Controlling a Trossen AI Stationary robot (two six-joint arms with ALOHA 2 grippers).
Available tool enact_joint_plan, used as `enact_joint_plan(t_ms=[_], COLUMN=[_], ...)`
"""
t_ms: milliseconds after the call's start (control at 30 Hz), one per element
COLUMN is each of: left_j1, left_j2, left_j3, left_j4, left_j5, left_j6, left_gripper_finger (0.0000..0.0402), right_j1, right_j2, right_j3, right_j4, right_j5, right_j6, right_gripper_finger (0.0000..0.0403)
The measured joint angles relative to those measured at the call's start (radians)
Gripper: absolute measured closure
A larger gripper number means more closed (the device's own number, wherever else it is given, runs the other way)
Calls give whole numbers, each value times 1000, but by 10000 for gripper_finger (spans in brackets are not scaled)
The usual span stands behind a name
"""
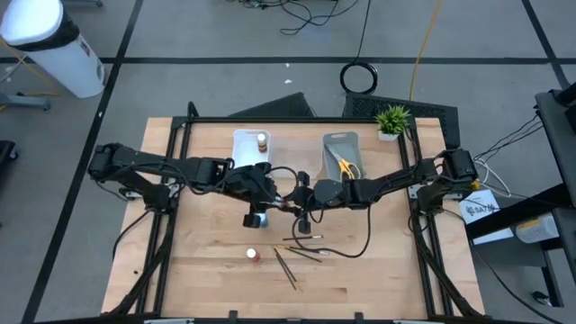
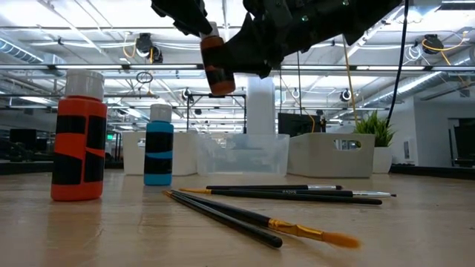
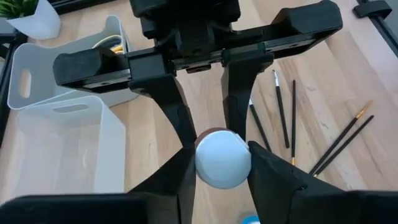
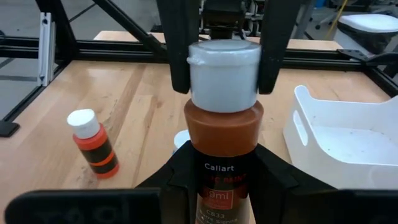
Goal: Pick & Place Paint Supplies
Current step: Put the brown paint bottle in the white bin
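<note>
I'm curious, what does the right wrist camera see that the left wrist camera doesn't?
Only the right wrist view shows the reddish-brown paint bottle from the side, with its label, and a small orange paint bottle standing on the wooden table beside a white plastic tray. Only the left wrist view shows thin dark paintbrushes lying on the table and a clear plastic tray. Both show that bottle's pale cap pinched by the left gripper, and the right gripper clamping its body.

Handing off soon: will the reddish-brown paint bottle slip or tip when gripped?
The reddish-brown paint bottle looks rigid and small, probably light. Its round, smooth body may twist or slip. The left pincer pinches only the cap; the right pincer holds the body, so it probably stays upright.
</note>
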Motion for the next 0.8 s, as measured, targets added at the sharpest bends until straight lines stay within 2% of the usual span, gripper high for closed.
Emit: enact_joint_plan(t_ms=[167, 333, 533, 667, 800], left_j1=[-4, -4, 30, 110, 264], left_j2=[-27, -112, -221, -266, -266], left_j3=[0, 0, 0, 0, 0], left_j4=[-13, -96, -200, -262, -311], left_j5=[-49, -110, -292, -415, -393], left_j6=[49, 39, -21, -82, -114], left_gripper_finger=[277, 277, 277, 277, 277], right_j1=[0, -2, 1, -1, 0], right_j2=[0, -21, -50, -54, -54], right_j3=[1, 1, 0, 0, 0], right_j4=[7, -26, -38, -29, -32], right_j5=[6, 14, -1, 1, 2], right_j6=[42, 71, 79, 79, 79], right_gripper_finger=[259, 197, 150, 138, 137])
